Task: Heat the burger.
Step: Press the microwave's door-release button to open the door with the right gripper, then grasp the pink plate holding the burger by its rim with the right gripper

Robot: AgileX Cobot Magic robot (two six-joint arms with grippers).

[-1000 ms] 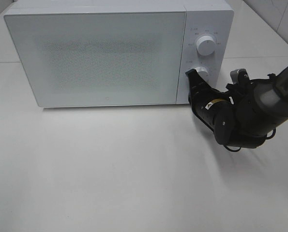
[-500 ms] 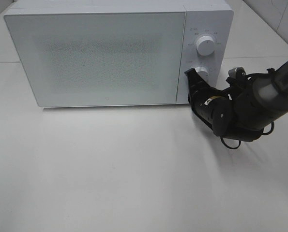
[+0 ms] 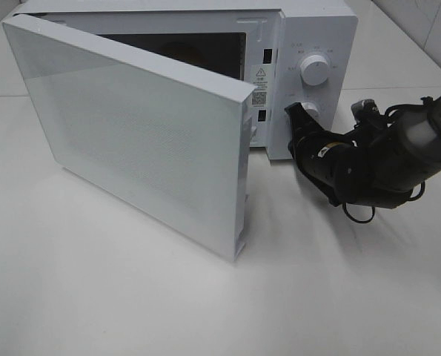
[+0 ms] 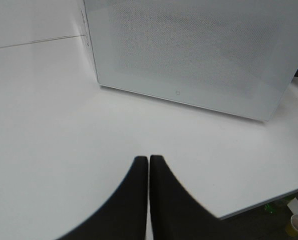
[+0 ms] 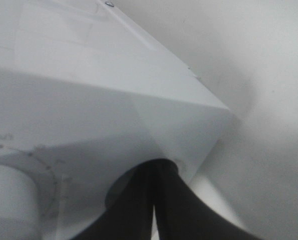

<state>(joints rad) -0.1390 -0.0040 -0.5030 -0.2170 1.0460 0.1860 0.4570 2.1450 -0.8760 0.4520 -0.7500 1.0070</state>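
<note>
Two grippers, both pressed together, nothing pinched. The right gripper [image 3: 293, 113] has its tip on the lower knob [image 3: 311, 111] of the microwave [image 3: 316, 30]. The door [image 3: 131, 133] stands partly open, hinged on the far left and angled out over the counter [image 3: 131, 297]. And the burger? Not on the counter in any view. The cavity [image 3: 168, 48] is dark, with a faint brownish patch inside that I can't identify. That opening lies just left of the right gripper, on the door's free side, so the right arm looks nearer. The left gripper [image 4: 149, 160] faces the door's outer panel, which shuts it off from the cavity.
</note>
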